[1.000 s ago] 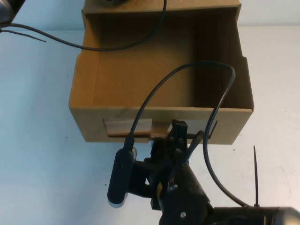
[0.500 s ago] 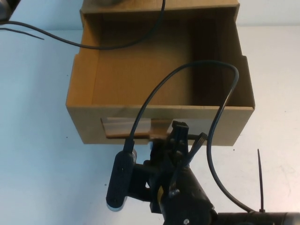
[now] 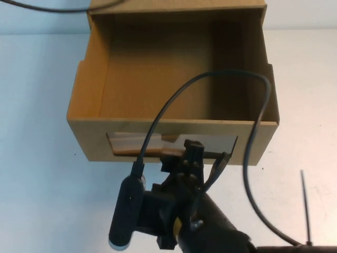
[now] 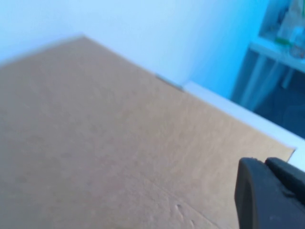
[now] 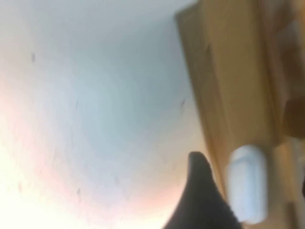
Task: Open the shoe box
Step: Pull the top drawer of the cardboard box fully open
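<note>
The brown cardboard shoe box [image 3: 87,113] lies open in the high view, its empty inside facing up. Its near wall has a long cutout [image 3: 137,143]. My right gripper [image 3: 181,157] is at that cutout, near the wall's middle, open. In the right wrist view one black finger [image 5: 200,191] lies outside the box wall [image 5: 224,90], and a white rounded piece [image 5: 248,183] sits against the wall. My left gripper [image 4: 271,191] is out of the high view. Its wrist view shows it over a flat cardboard panel [image 4: 119,143].
A black cable [image 3: 221,76] loops from the right arm over the box's near half. A black cable tie [image 3: 305,203] sticks out from the right arm at the right. White table shows on both sides of the box.
The box has shifted toward me and to the left, its near left corner swinging outward. The right gripper moved left with it, and its fingers have spread. The cable at top left has moved higher in the view.
</note>
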Controlling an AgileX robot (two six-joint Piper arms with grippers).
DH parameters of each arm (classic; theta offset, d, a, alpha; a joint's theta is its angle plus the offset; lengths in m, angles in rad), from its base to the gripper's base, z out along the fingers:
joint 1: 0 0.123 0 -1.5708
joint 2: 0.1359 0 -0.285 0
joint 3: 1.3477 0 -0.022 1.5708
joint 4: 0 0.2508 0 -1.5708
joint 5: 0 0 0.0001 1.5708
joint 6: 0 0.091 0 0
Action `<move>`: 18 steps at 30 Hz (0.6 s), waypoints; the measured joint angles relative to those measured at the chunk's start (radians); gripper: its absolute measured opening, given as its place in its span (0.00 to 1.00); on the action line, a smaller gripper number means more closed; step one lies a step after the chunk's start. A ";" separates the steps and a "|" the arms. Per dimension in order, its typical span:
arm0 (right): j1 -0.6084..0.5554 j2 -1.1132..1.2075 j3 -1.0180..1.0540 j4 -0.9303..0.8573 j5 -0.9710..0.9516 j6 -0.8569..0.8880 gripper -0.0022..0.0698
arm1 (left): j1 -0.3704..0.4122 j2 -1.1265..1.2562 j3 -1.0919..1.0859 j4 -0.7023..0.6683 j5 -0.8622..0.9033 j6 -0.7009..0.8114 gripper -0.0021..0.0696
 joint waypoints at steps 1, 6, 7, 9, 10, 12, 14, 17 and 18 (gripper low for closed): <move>0.002 -0.014 0.000 -0.007 -0.004 0.000 0.59 | 0.017 -0.028 -0.002 0.000 0.011 -0.012 0.02; 0.011 -0.094 0.000 -0.009 -0.008 0.004 0.61 | 0.093 -0.166 -0.004 0.041 0.042 -0.043 0.02; 0.017 -0.114 0.000 -0.010 -0.008 0.004 0.61 | 0.099 -0.199 -0.004 0.064 0.048 -0.047 0.02; 0.031 -0.158 0.000 -0.013 -0.015 0.004 0.61 | 0.103 -0.263 -0.004 0.116 0.067 -0.055 0.02; 0.039 -0.182 0.000 -0.019 -0.019 0.004 0.61 | 0.103 -0.294 -0.004 0.136 0.083 -0.063 0.02; 0.057 -0.225 0.000 -0.034 -0.030 0.004 0.59 | 0.103 -0.352 -0.005 0.173 0.118 -0.081 0.02; 0.079 -0.276 0.000 -0.052 -0.034 0.004 0.52 | 0.103 -0.405 0.007 0.193 0.130 -0.091 0.02; 0.105 -0.356 0.000 -0.062 -0.046 0.004 0.33 | 0.103 -0.495 0.073 0.224 0.128 -0.101 0.02; 0.113 -0.387 0.000 -0.064 -0.057 0.004 0.25 | 0.103 -0.529 0.106 0.236 0.127 -0.105 0.02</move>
